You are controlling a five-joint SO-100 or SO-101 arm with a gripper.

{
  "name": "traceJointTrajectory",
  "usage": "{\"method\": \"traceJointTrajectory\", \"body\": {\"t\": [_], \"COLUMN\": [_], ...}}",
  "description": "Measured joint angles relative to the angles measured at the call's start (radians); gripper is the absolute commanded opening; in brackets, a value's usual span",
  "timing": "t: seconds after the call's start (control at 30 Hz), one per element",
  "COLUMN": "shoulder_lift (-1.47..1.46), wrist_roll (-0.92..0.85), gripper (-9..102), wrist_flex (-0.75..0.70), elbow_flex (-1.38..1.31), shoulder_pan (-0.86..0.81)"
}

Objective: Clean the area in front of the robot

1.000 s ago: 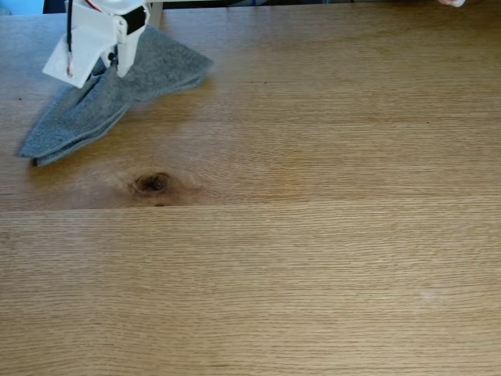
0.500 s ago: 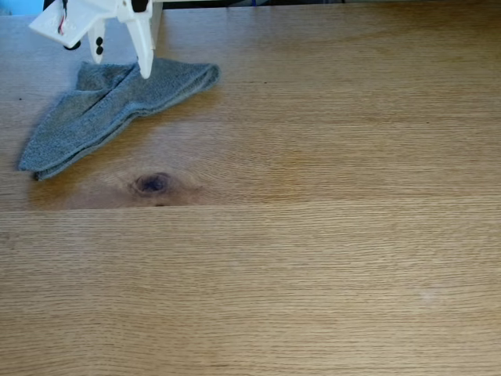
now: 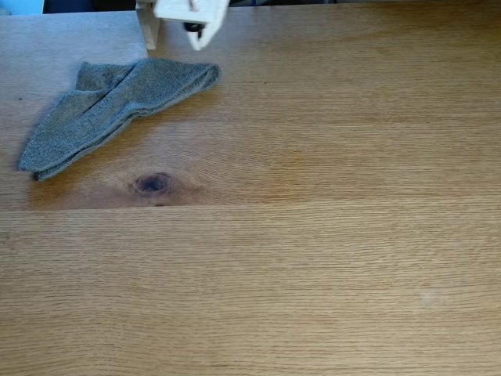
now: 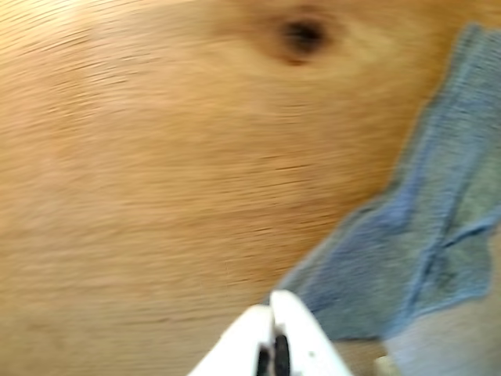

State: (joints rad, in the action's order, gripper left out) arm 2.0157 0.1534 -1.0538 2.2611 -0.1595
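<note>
Broad oak-grain tabletop [image 3: 329, 235] of wide light-brown planks, filling nearly the whole fixed view, with one dark oval knot [image 3: 153, 183] left of centre. Up in the far-left part, a grey terry cloth [image 3: 109, 106], folded over itself into a long tapering wedge, fuzzy and soft-edged, lying flat on the wood just beyond the knot and apart from it. At the top edge, only a cropped bit of the white plastic robot [image 3: 188, 14], flat printed plates with a black part showing, just beyond the cloth's far end and not touching it. Beside it on the left, a pale wooden post [image 3: 147, 27] standing on the table. Right of the cloth and all across the near planks, bare wood out to the frame edges, wide open. From the wrist view, blurred: the same cloth [image 4: 423, 243] at right, the knot [image 4: 301, 35] near the top, and the gripper [image 4: 272, 309] at the bottom edge with its two white fingertips [image 4: 293, 317] pressed together on nothing, just beside the cloth's nearest corner.
</note>
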Motion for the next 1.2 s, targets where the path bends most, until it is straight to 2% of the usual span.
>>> {"method": "traceJointTrajectory", "body": {"t": [0.2,0.47,0.63,0.83,1.0,1.2], "shoulder_lift": [0.103,0.374,0.638,1.012,1.235,1.278], "wrist_roll": [0.115,0.13,0.084,0.037,-0.009,0.009], "gripper": [0,0,0,0,0,0], "wrist_flex": [0.012,0.005,0.02,0.066,0.017,-0.161], "elbow_flex": [0.002,0.064,0.325,0.776,0.989,0.989], "shoulder_pan": [0.176,0.272,0.29,0.293,0.252,0.259]}}
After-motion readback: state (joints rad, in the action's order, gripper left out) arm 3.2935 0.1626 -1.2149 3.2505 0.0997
